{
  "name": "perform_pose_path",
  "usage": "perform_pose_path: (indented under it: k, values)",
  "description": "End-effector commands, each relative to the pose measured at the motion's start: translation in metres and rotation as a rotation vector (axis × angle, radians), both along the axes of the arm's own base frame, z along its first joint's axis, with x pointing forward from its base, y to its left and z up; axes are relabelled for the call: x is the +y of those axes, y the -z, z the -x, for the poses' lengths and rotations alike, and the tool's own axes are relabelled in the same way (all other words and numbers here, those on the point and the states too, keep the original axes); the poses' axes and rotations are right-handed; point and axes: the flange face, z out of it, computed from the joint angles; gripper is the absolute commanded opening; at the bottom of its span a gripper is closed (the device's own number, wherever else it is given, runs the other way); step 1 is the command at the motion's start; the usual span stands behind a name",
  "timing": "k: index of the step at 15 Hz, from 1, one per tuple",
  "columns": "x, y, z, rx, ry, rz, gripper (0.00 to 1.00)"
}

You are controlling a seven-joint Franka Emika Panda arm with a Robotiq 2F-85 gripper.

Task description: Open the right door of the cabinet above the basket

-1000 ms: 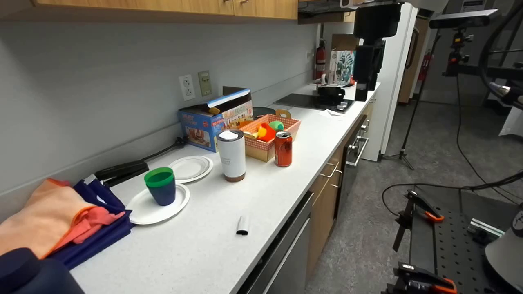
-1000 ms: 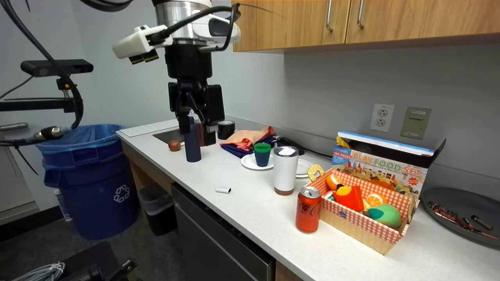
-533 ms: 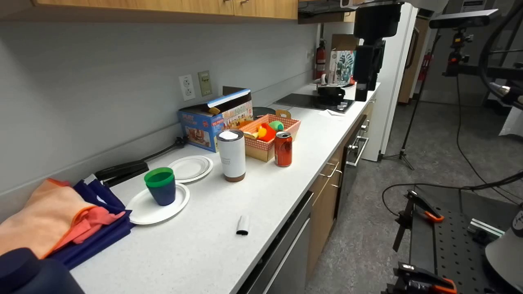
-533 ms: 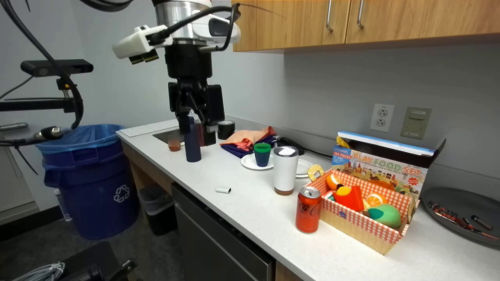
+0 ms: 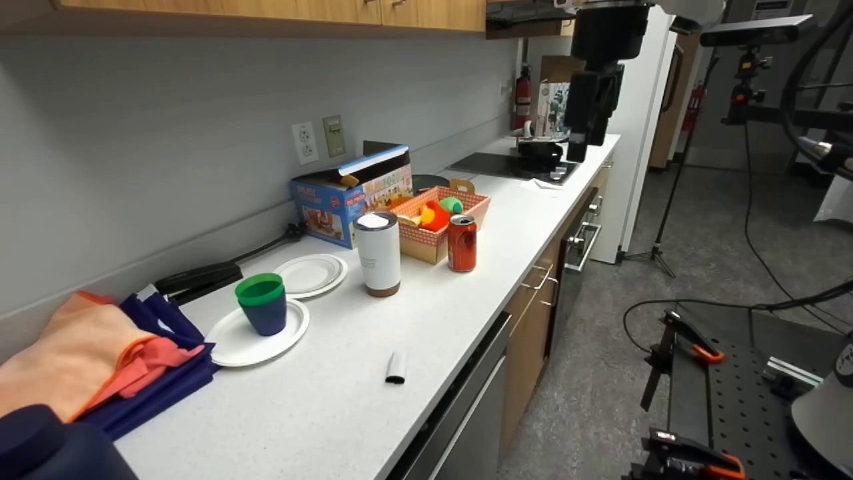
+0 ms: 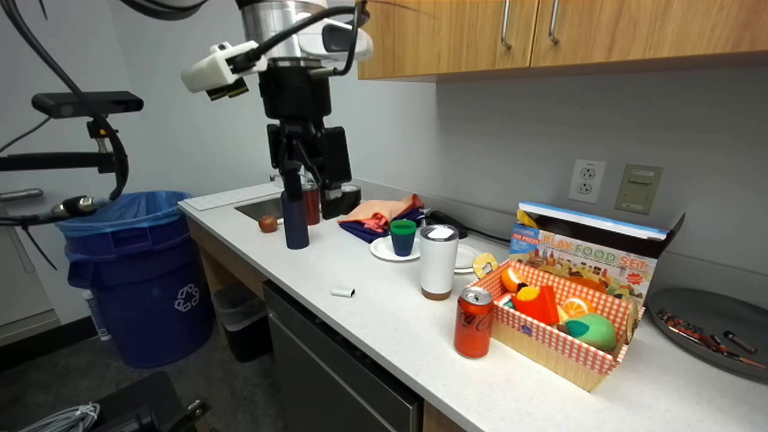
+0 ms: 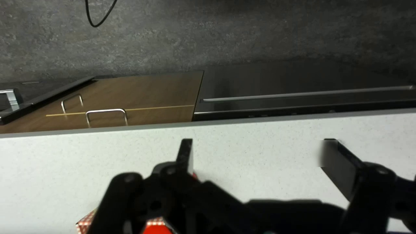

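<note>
Gripper: pointing down toward the tabletop, its two fingers standing wide apart, with that pale surface showing between them in the wrist view.
Arm: in both exterior views it is holding the gripper slightly higher and slightly nearer the wall than half a second ago.
Right door: lying shut in the cabinet front, above and to the right of the gripper in an exterior view, well apart from it and looking just as it did half a second ago.
Basket: resting below and to the right of the gripper in an exterior view, holding toy food; in the wrist view its checked rim is peeking out from behind a finger.
Red can: standing upright just beside the basket, likewise below and right of the gripper.
Dark blue bottle: standing behind the gripper, one finger overlapping its top.
Red cylinder: showing beyond the gap between the fingers, more of it coming into sight than half a second ago.
</note>
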Motion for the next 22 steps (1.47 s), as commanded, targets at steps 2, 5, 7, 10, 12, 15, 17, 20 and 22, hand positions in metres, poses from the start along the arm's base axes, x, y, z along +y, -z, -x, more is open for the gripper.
perform_pose_path:
  k: [2,5,7,10,12,15,17,20,22]
  values:
    - [-0.003,-0.004,-0.010,-0.177,0.100,0.028,1.00]
    - [-0.005,-0.005,-0.017,-0.289,0.140,0.072,1.00]
    - [-0.005,-0.005,-0.019,-0.253,0.120,0.057,1.00]
    - [-0.005,-0.004,-0.019,-0.254,0.123,0.060,1.00]
    - [-0.005,-0.004,-0.019,-0.254,0.122,0.060,1.00]
    - [0.010,-0.035,-0.009,-0.192,0.117,0.092,1.00]
    - [0.014,-0.063,-0.001,-0.157,0.110,0.120,1.00]
    - [0.026,-0.123,0.006,-0.209,0.112,0.160,1.00]
    - [0.025,-0.159,-0.002,-0.321,0.115,0.153,1.00]
